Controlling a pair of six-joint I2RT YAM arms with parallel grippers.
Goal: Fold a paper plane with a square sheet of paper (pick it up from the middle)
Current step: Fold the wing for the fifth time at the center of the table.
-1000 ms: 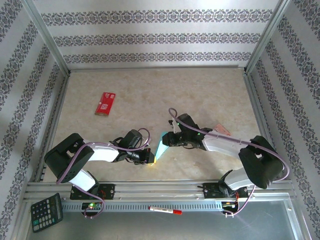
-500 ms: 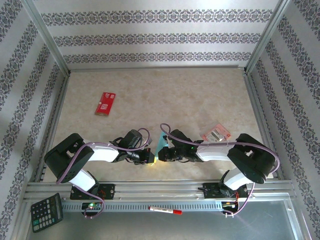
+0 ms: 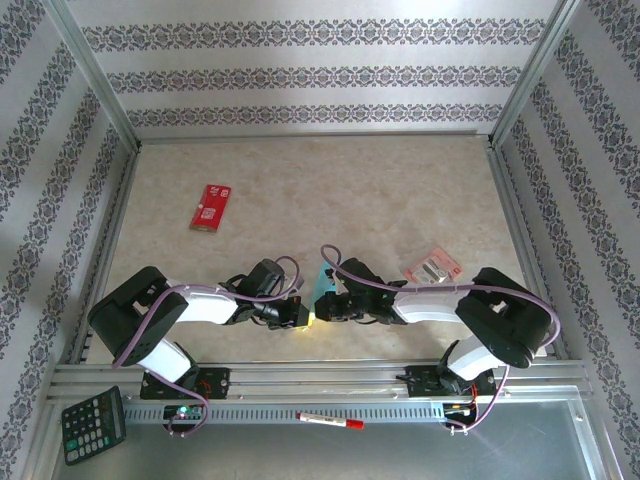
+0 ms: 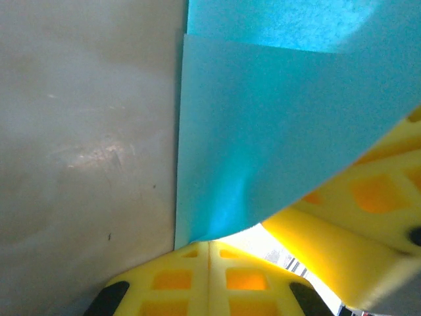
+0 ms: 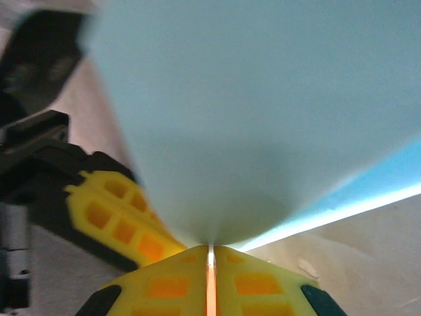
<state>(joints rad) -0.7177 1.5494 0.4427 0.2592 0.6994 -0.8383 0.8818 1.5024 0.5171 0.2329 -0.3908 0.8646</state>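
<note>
Paper [image 3: 321, 286] pinched by both arms, counter [image 3: 400, 190] front.
Top: left fingers [image 3: 300, 317], right fingers [image 3: 326, 308] meet at it. Left wrist: clamped on bottom edge. Right wrist: shut on fold. Thin, floppy, tearable; hold at crease.

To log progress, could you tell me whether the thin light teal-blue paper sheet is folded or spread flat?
Folded: the light teal-blue paper sheet shows one layer's straight edge lying over another layer.
</note>
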